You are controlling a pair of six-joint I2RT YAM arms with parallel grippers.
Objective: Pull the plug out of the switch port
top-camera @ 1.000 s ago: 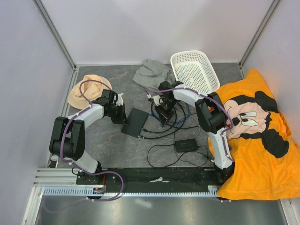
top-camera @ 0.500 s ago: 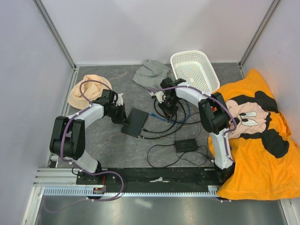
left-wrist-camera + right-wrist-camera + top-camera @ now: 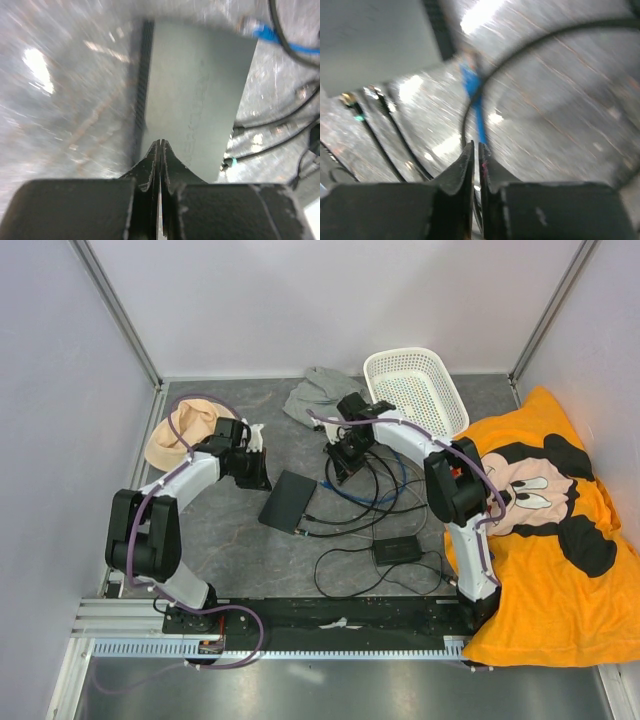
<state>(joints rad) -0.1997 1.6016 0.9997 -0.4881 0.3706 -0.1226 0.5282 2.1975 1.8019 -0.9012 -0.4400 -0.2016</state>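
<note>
- Top view: the switch (image 3: 288, 502) is lying flat on the table (image 3: 230, 550), between the two arms. The left tool (image 3: 258, 478) is hanging just beside its far-left corner, apart from it. The right tool (image 3: 337, 462) is reaching down near the far-right side, over the blue cable (image 3: 357, 495). Black cables (image 3: 330, 528) are leaving the switch's right edge.
- Left wrist view: the left tool's fingers (image 3: 150, 165) are pressing together with nothing between them, pointing at the switch's near end. The plug (image 3: 260, 32) is showing at the far-right corner and seems to be clear of the box, though blur is making that uncertain.
- Right wrist view: the right tool is looking nearly closed. The blue cable is seemingly running straight into the slit between its fingers (image 3: 462, 170), but they are empty, above the cable. The plug is sitting just off the switch's corner, apparently out of its port.
- Handling, as I am judging it: the plug is small, light, rigid plastic, likely with a fragile latch tab, while the cable is limp and slippery. Gripping the plug body is looking safer than tugging the cord. The switch is light and will be sliding unless pinned.
</note>
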